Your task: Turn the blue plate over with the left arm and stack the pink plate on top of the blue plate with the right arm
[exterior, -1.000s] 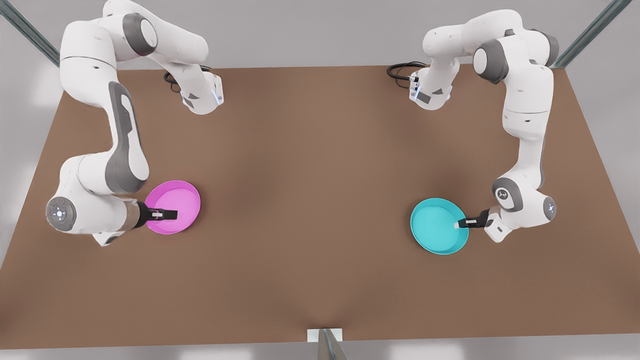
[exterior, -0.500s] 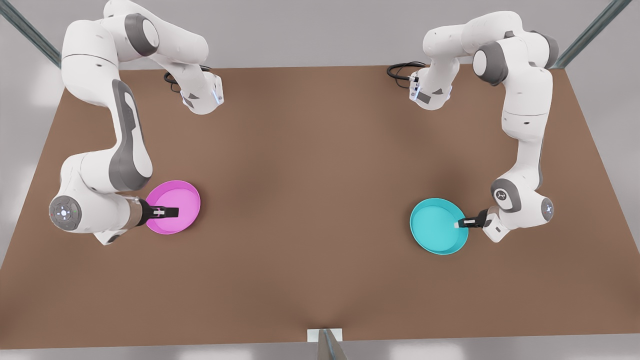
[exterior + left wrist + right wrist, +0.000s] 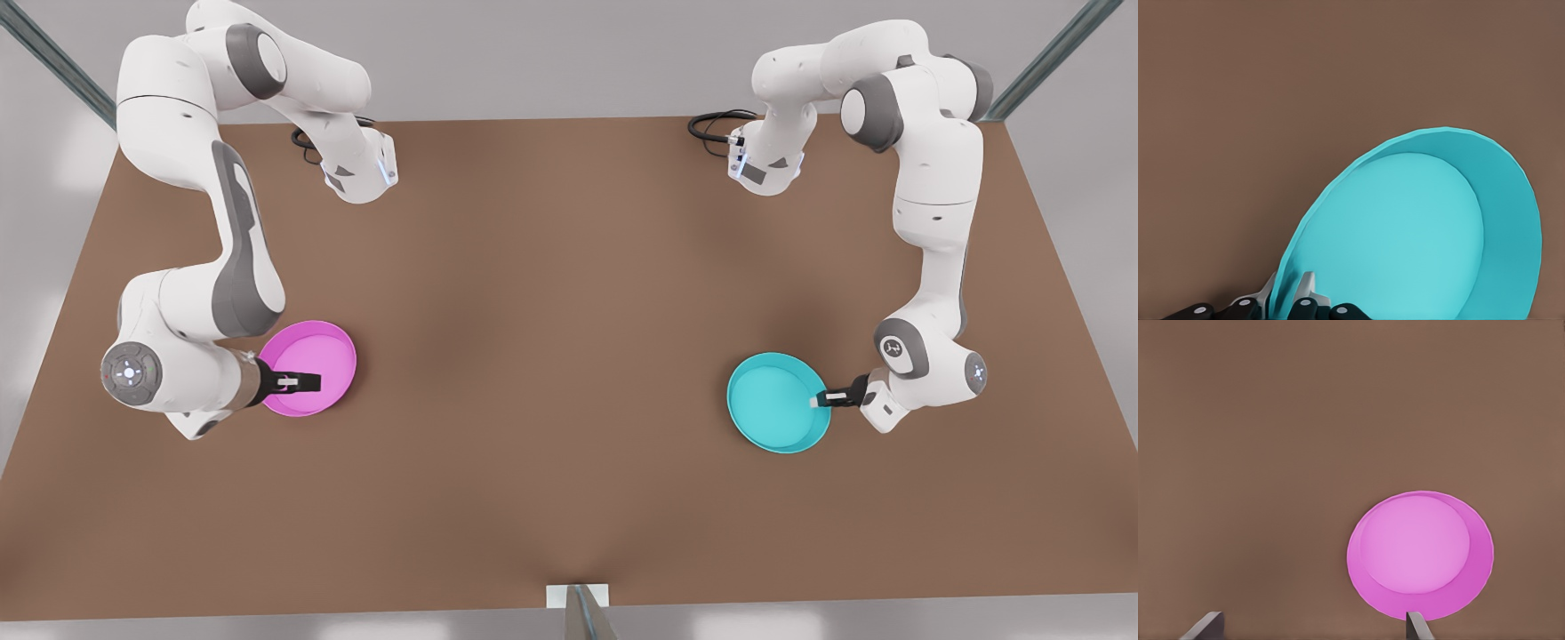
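— Plates first: where are they, and what do they look like?

— Both are round, shallow, glossy dishes with low upright rims, sitting on a matte brown worktop (image 3: 551, 356). The blue plate (image 3: 779, 402) lies toward four o'clock on the worktop in the front view, the pink plate (image 3: 311, 367) toward eight o'clock, well apart from it.

— And the left pincer (image 3: 823, 399)?

— It reaches in at the blue plate's three-o'clock edge. In the left wrist view its pale fingers (image 3: 1308, 288) sit on either side of the plate's thin wall, clamped on the rim. That plate (image 3: 1418, 233) looks tilted there, with its smooth flat base facing the camera.

— The right pincer (image 3: 298, 383)?

— It hangs over the pink plate, tips near its middle in the front view. The right wrist view shows two grey fingertips (image 3: 1415, 625) spread wide apart, one just over the plate's (image 3: 1419, 553) near rim, gripping nothing.

— Anything else?

— Two white, smooth-shelled arms with grey joint covers, and black cables (image 3: 711, 124) looped at the far edge.
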